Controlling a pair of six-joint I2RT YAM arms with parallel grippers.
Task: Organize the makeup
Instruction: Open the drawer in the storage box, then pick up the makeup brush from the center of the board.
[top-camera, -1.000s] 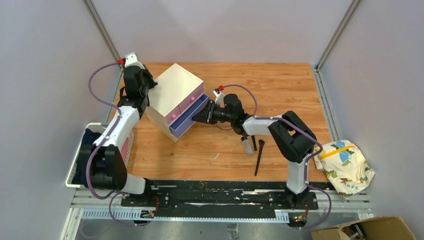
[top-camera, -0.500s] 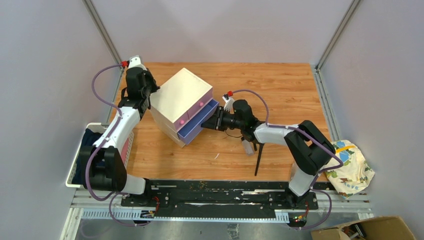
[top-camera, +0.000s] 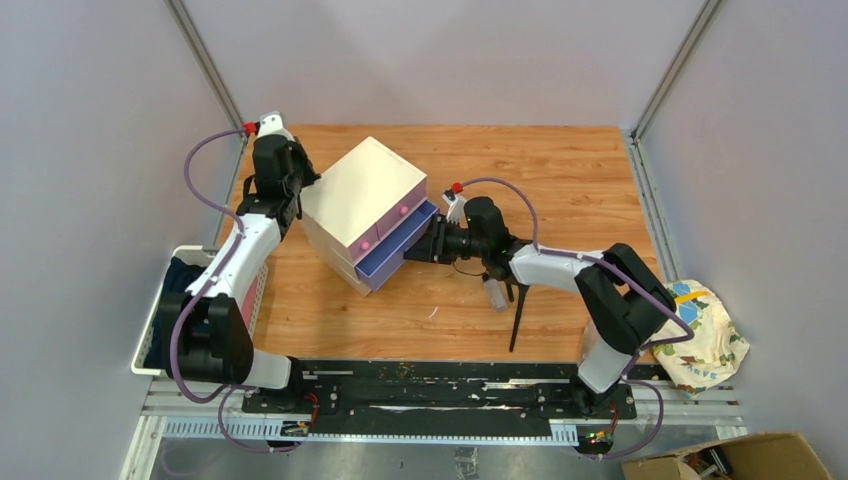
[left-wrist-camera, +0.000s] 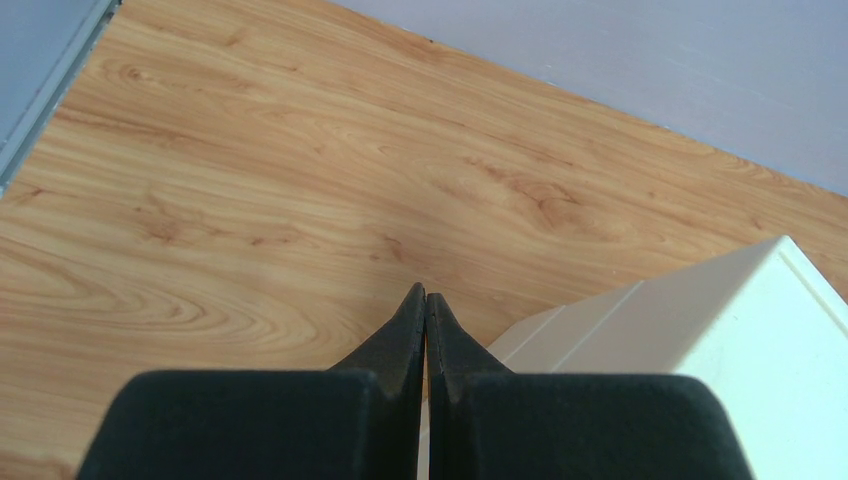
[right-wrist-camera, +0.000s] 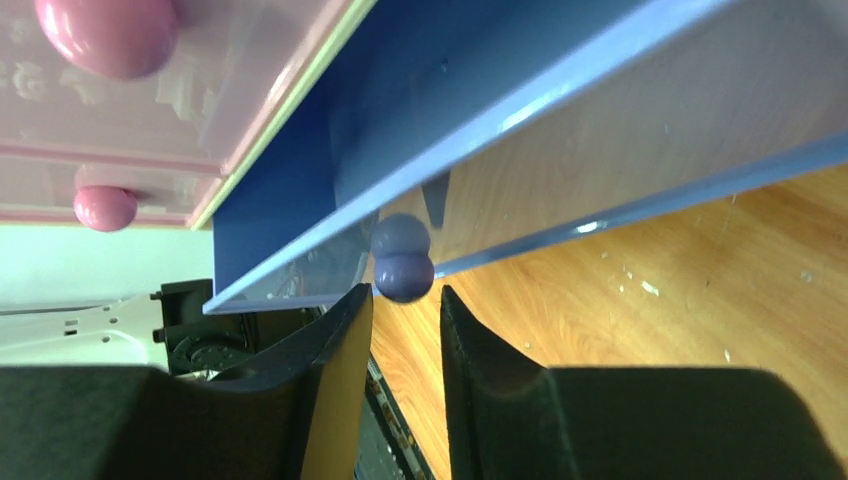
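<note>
- Drawer box (top-camera: 362, 190): cream, flat-topped and square-edged, set skew to the table's (top-camera: 590, 180) edges. Two glossy pink drawer fronts with round pink knobs sit above a purple drawer (top-camera: 392, 252).
- The purple drawer stands open, its smooth blue walls jutting from the box's right-hand face.
- Your right gripper (right-wrist-camera: 405, 290) is at that drawer's front. The jaws are narrowly parted, with the round purple knob (right-wrist-camera: 403, 275) between the tips. A sliver of gap shows on one side, so this is no firm clamp.
- Your left gripper (left-wrist-camera: 421, 297) is at the box's far-left corner with its tapered matte black jaws pressed fully together, holding nothing. Whether they touch the cream wall you cannot tell.
- Makeup lies right of the box, past the open drawer and under your right forearm. A small pale bottle (top-camera: 493, 293) lies on its side, and a shorter black stick (top-camera: 508, 288) sits just beside it. A slim black-handled brush (top-camera: 517, 320) angles toward the near edge.
- Room: wood-grain surface runs open from the box to the far-right corner. A narrower strip lies between the box and the near rail.
- A white basket (top-camera: 150, 325) sits beyond the table edge left of the box. A patterned cloth bag (top-camera: 695, 335) lies well to the right.
</note>
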